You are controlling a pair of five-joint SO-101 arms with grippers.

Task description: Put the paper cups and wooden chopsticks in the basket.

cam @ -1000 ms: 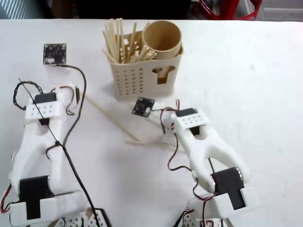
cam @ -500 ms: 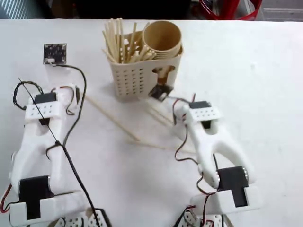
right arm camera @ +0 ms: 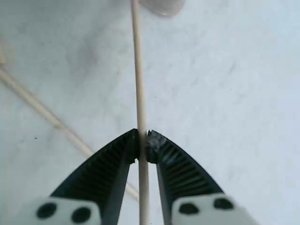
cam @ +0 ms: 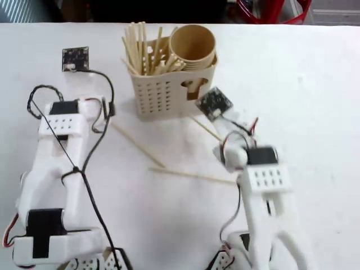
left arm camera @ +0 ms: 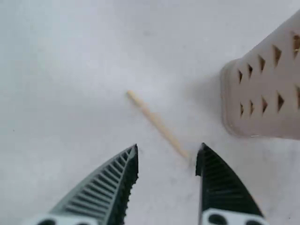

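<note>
The cups (cam: 193, 45) and a bundle of chopsticks (cam: 142, 48) sit in the basket (cam: 163, 98). My right tool (right arm camera: 143, 138) is clamped on one stick (right arm camera: 137, 70); my left tool (left arm camera: 168, 150) gapes wide by another stick (left arm camera: 154, 123) on the bench (left arm camera: 70, 70). A third stick (cam: 191, 175) lies loose.

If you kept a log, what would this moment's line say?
right gripper: shut on chopstick near basket | left gripper: open at second chopstick on table | basket: cups, chopsticks inside
</note>
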